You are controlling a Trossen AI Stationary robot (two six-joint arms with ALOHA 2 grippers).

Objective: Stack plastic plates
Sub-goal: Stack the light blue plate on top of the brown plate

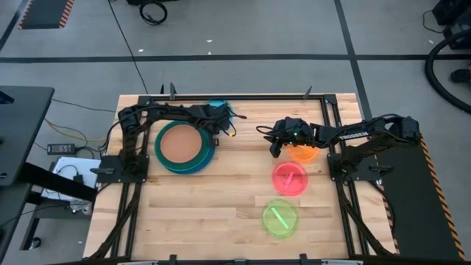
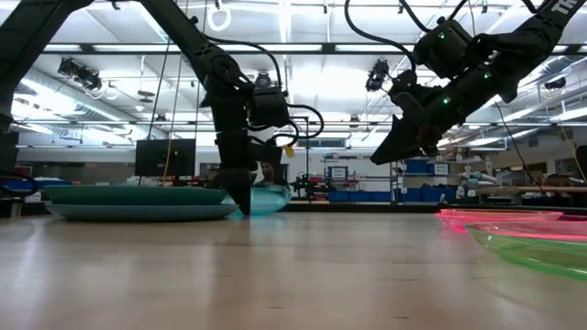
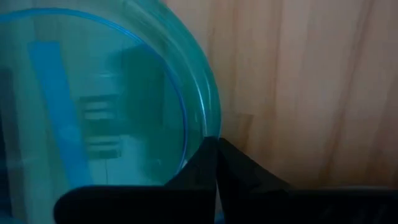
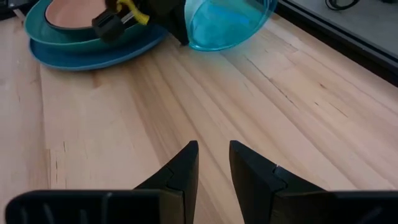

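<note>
A stack of plates (image 1: 184, 146) sits at the table's far left: blue and teal at the bottom, a dark-teal one, and a brown one (image 1: 179, 143) on top. My left gripper (image 1: 214, 118) is shut on the small translucent cyan plate (image 1: 219, 108) just beyond the stack's right side. My right gripper (image 1: 277, 143) is open and raised above bare wood, left of the orange plate (image 1: 302, 153). The pink plate (image 1: 289, 178) and the lime plate (image 1: 280, 218) lie flat on the table nearer the front. My left gripper (image 3: 217, 146) pinches the cyan plate's rim (image 3: 208, 124) between its two fingers, coming from above and pointing down. The right wrist view shows the plate (image 4: 227, 22) tilted in the hold. I cannot tell whether its lower edge (image 2: 271, 211) touches the table.
Bare wood lies between the stack and the three small plates on the right, and across the near left of the table (image 1: 199, 221). Black frame rails (image 1: 243, 96) run along the table's edges. The plate stack (image 2: 138, 202) stands low beside the left arm.
</note>
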